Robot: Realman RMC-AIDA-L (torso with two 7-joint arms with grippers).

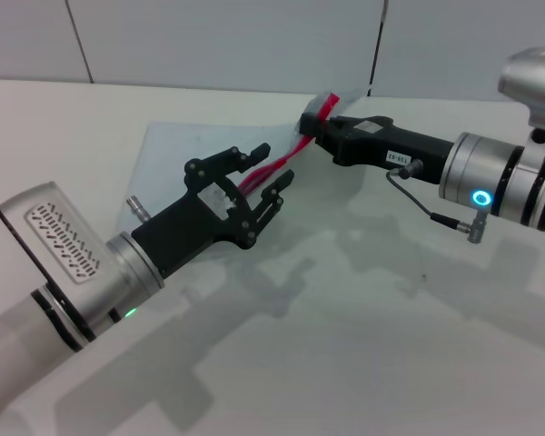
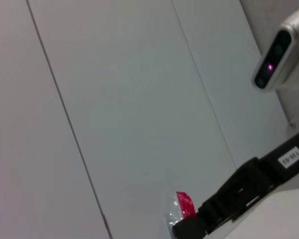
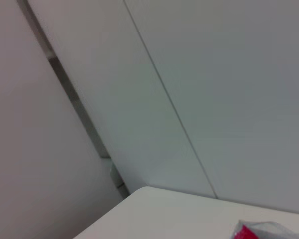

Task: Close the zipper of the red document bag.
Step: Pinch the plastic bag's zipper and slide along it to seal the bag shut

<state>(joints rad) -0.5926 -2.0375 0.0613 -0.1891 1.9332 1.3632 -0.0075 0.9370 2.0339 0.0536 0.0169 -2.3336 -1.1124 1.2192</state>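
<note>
The red document bag [image 1: 171,150], a translucent pale pouch, lies on the white table with its far end lifted. Its zipper [image 1: 286,156] shows as a red strip rising from my left gripper up to my right one. My right gripper [image 1: 312,123] is shut on the bag's raised red corner [image 1: 326,106]. That corner also shows in the left wrist view as a red tip [image 2: 185,203] held by the right gripper [image 2: 185,228], and as a red tip [image 3: 247,233] in the right wrist view. My left gripper [image 1: 267,171] is open, its fingers on either side of the zipper strip. The slider is hidden.
The white table [image 1: 363,318] spreads out in front of both arms. A pale panelled wall [image 1: 227,41] stands right behind the bag. A thin cable [image 1: 427,211] hangs under the right wrist.
</note>
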